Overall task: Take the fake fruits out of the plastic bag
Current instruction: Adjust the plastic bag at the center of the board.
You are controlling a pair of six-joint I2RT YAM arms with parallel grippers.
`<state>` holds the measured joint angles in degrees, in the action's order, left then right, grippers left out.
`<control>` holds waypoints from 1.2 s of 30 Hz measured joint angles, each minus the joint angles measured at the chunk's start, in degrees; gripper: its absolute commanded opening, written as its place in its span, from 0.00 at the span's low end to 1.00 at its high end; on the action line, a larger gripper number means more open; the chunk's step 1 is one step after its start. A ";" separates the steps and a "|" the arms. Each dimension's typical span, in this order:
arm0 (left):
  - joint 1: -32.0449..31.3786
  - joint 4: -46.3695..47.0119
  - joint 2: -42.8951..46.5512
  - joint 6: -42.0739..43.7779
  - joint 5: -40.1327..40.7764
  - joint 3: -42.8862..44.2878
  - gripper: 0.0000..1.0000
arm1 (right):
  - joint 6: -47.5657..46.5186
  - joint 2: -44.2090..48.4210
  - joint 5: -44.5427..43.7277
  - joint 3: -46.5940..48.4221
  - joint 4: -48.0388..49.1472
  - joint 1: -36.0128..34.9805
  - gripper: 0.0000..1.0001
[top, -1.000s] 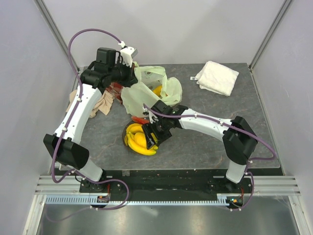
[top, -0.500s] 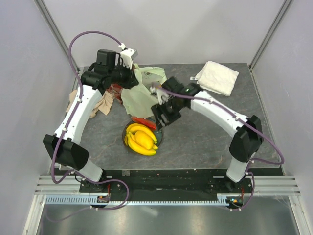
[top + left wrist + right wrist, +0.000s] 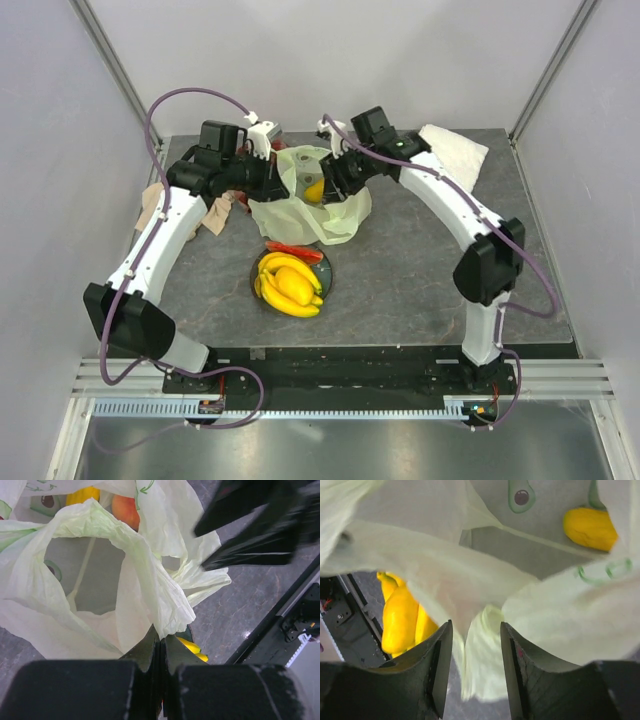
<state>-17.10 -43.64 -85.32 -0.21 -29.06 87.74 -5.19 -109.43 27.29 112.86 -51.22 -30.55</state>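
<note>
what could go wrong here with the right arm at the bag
The right jaws straddle a fold of the plastic bag, not the yellow fruit farther inside; closing may grab only film. The left jaws pinch the bag's rim, so pulling apart could tear it.

pale yellow-green bag [image 3: 300,212] upright, mouth open, yellow fruit [image 3: 315,189] and peach [image 3: 125,511] inside; bananas [image 3: 287,306] outside

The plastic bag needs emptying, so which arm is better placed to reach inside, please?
Right, probably: right gripper is open at the plastic bag mouth, near a yellow fruit; left gripper pinches the rim.
</note>
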 measured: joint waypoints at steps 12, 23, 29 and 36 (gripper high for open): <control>0.00 -0.74 -3.17 0.50 -2.05 0.00 0.02 | 10.43 -20.72 1.86 -0.44 22.53 0.50 0.54; -0.31 -0.90 -10.32 3.28 -1.99 3.85 0.02 | 9.14 -24.06 -17.46 -1.60 25.53 13.31 0.60; -2.47 -0.63 -13.84 4.24 -1.95 5.90 0.02 | 7.63 -15.74 -17.25 -12.55 24.72 18.40 0.62; -5.68 -2.38 -13.94 5.25 -2.56 6.49 0.02 | -4.04 -5.49 -4.13 -19.39 25.49 17.64 0.70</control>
<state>-22.79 -46.02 -99.26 5.04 -31.62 94.24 -9.23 -114.91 23.16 93.47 -25.74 -12.91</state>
